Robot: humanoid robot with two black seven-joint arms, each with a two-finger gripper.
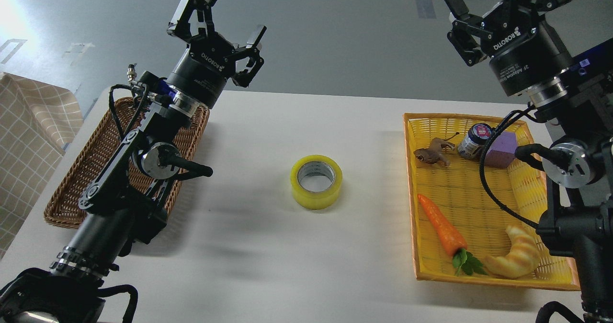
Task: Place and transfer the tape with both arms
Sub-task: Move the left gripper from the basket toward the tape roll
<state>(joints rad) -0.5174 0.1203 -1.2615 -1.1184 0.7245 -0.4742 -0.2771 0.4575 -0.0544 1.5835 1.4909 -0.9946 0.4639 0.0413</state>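
Yellow packing tape [316,181] lies flat on the white table [268,246], midway between the wicker basket [72,194] on its left and the yellow tray [479,246] on its right — touched by neither arm. The left end effector [225,19] and right end effector [498,0] hang raised, fingers spread wide, empty. Judging by this, the pickup has not begun; one arm must descend over the roll.

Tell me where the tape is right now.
In the head view, the tape lies flat on the white table, near its middle, between the brown wicker basket and the yellow basket, touching neither.
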